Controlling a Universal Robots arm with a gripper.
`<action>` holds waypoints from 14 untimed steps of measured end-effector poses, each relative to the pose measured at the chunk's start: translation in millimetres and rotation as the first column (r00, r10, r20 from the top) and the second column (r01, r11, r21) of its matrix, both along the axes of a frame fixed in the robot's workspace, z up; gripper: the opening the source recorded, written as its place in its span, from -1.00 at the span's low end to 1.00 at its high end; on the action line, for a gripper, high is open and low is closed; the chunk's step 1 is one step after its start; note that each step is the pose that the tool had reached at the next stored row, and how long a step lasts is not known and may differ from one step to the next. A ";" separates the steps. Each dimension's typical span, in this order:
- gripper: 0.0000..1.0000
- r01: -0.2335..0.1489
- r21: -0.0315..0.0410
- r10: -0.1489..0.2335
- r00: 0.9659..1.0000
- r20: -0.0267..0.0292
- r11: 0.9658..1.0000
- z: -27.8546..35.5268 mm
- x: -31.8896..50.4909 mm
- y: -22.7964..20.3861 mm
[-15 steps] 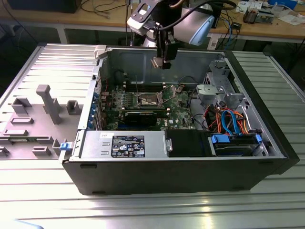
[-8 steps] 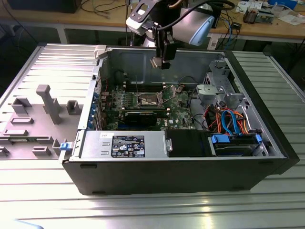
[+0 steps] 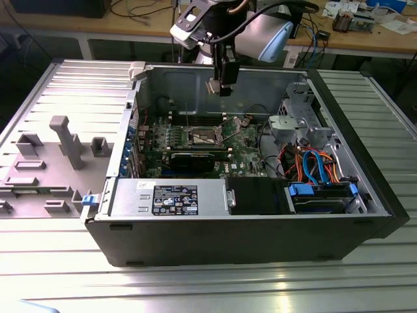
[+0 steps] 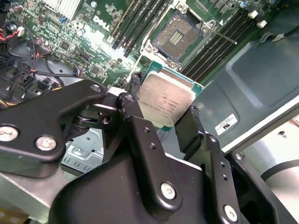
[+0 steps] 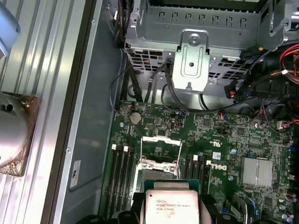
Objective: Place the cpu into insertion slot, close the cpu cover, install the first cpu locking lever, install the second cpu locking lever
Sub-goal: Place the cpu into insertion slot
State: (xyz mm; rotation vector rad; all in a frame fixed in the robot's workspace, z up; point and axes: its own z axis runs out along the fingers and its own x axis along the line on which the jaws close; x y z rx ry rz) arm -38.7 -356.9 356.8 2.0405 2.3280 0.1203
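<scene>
My gripper (image 3: 220,86) hangs above the open computer case, shut on the cpu (image 4: 166,100). The silver-grey square chip sits between the two black fingers (image 4: 194,119) and also appears in the first wrist view as the cpu (image 5: 172,206). Below it on the green motherboard lies the insertion slot (image 4: 180,37), uncovered, with a dark centre and a metal rim. In the exterior view the insertion slot (image 3: 202,137) is below and slightly to the left of the gripper. The cpu cover (image 3: 232,123) stands tilted up at the slot's right side. The chip is well above the board and touches nothing else.
Long memory slots (image 4: 140,18) flank the socket. A black graphics card (image 3: 192,160), a power supply (image 3: 169,195) and a drive cage (image 3: 293,124) with coloured cables (image 3: 313,163) crowd the case. A grey fixture (image 3: 65,140) stands outside on the exterior view's left.
</scene>
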 end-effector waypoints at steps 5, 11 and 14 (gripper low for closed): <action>0.09 0.004 0.000 -0.004 1.000 -0.001 1.000 -0.7 0.0 0.0; 0.09 0.005 0.000 -0.005 1.000 -0.001 1.000 -0.7 0.0 0.0; 0.09 0.008 0.000 -0.008 1.000 -0.001 1.000 -0.9 0.0 0.0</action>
